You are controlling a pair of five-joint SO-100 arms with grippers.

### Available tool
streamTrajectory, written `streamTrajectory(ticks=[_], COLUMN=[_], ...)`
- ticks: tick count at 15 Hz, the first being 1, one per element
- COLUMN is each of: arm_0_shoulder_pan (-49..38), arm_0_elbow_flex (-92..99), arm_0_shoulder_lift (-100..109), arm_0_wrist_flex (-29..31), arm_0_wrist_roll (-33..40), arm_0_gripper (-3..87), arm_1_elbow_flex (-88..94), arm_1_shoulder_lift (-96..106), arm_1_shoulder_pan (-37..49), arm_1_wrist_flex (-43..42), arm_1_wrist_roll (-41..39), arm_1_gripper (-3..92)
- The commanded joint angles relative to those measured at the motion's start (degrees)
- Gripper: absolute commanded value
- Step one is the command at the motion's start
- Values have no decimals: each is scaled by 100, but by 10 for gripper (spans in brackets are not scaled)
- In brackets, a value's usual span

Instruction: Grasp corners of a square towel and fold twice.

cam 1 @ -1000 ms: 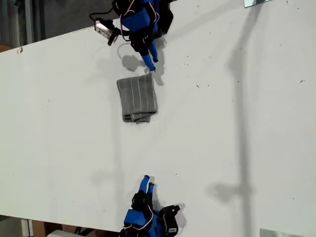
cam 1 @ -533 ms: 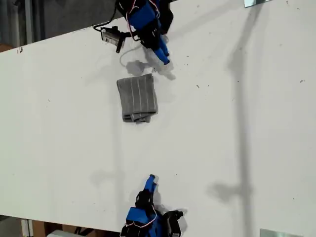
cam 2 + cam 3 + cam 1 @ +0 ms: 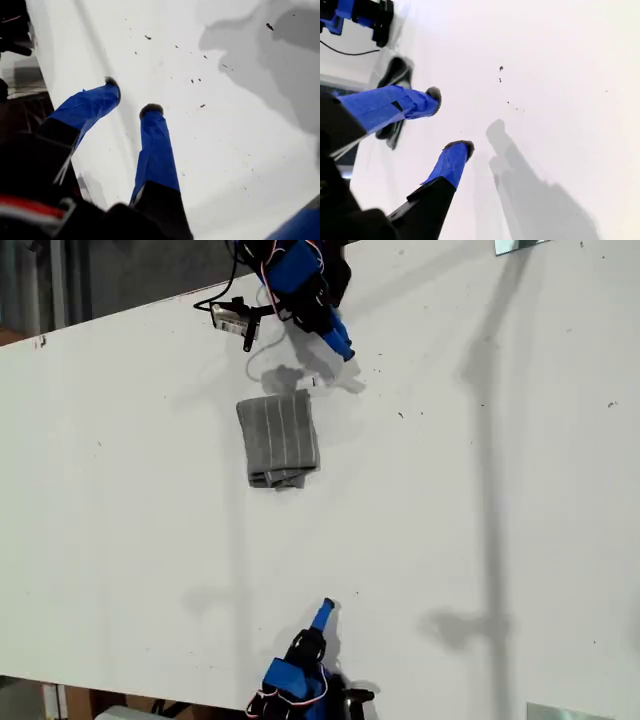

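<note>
The grey striped towel [image 3: 280, 438] lies folded into a small rectangle on the white table [image 3: 480, 540], left of centre in the exterior view, with layered edges on its near side. One of its corners [image 3: 303, 394] points at my first gripper [image 3: 340, 343], which hovers open just beyond it, toward the exterior view's top. Its blue-taped fingers [image 3: 156, 145] stand apart over bare table with nothing between them. My second gripper [image 3: 323, 612] is open at the exterior view's bottom, well short of the towel. Its fingers [image 3: 452, 160] are also spread over bare table.
A wrist camera module [image 3: 235, 318] with a cable sticks out beside the first arm. Metal brackets sit at the exterior view's top right [image 3: 520, 245] and bottom right [image 3: 565, 712]. A long pole shadow [image 3: 485, 440] crosses the table. The first arm [image 3: 362, 15] shows far off in the second wrist view.
My first gripper has swung away from the towel's corner toward the exterior view's right. My second gripper has also turned rightward. The towel has not moved.
</note>
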Motion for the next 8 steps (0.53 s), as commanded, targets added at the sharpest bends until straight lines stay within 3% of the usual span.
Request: streamTrajectory(ticks=[1,8], arm_0_shoulder_pan=[70,70], arm_0_elbow_flex=[18,18], arm_0_shoulder_lift=[18,18], arm_0_wrist_flex=[-79,-79], arm_0_wrist_roll=[35,35], arm_0_gripper=[166,149], arm_1_elbow_flex=[-18,-18], arm_1_shoulder_lift=[9,9], arm_1_shoulder_pan=[62,158], arm_1_wrist_flex=[44,44], arm_1_wrist_roll=[-26,-26], arm_1_gripper=[143,143])
